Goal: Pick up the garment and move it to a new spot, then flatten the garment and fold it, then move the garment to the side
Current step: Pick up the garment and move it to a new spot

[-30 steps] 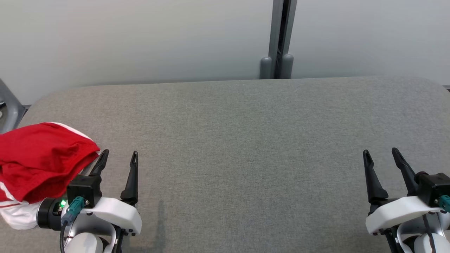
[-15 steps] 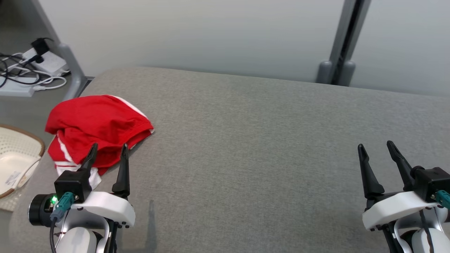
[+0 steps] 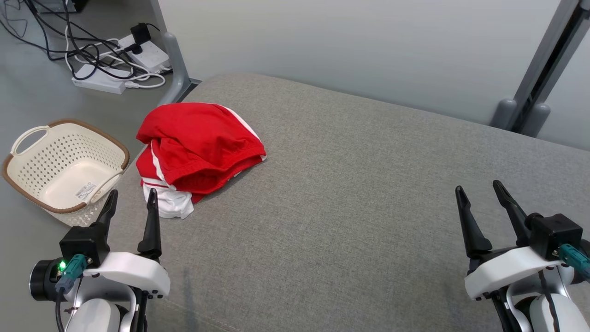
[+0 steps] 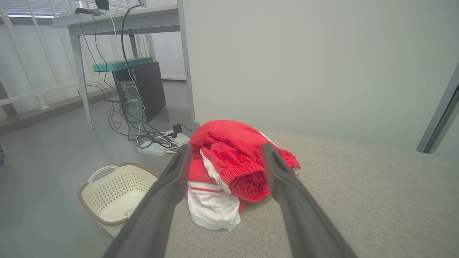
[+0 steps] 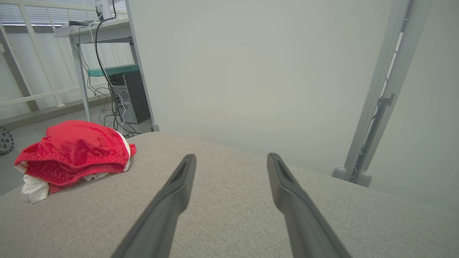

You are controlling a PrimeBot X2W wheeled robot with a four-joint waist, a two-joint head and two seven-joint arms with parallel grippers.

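One garment, two tools, one basket, two power strips. The garment is a crumpled heap of soft red knit w/ white stripes and a white part at its near side; a ribbed red hem shows at its front. It lies at the far L corner of the desk, a broad pad w/ rounded corners covered in grey woven cloth, close to the L edge.

L tool: two long dark tapered fingers, spread apart, nothing between them, on a white plastic mount. Its R tip overlaps the garment's white part in the head view. In the L wrist view the garment appears between the two fingers, further ahead. R tool: same build, fingers apart, empty, over bare cloth near the R edge, well apart from the garment.

On the grey floor L of the desk: one cream plastic basket, perforated walls, brown rim, loop handle. Beyond it, two white power strips in a tangle of black and white cables. One grey metal post rises at the far R.

Vs. half a sec. ago: the whole head view has swung L, so the camera turned. The basket now shows whole, not just a slice; the garment sits nearer picture centre. L tips then overlapped the red cloth in the picture; now they stop short of it. Both tools are as wide apart as before.
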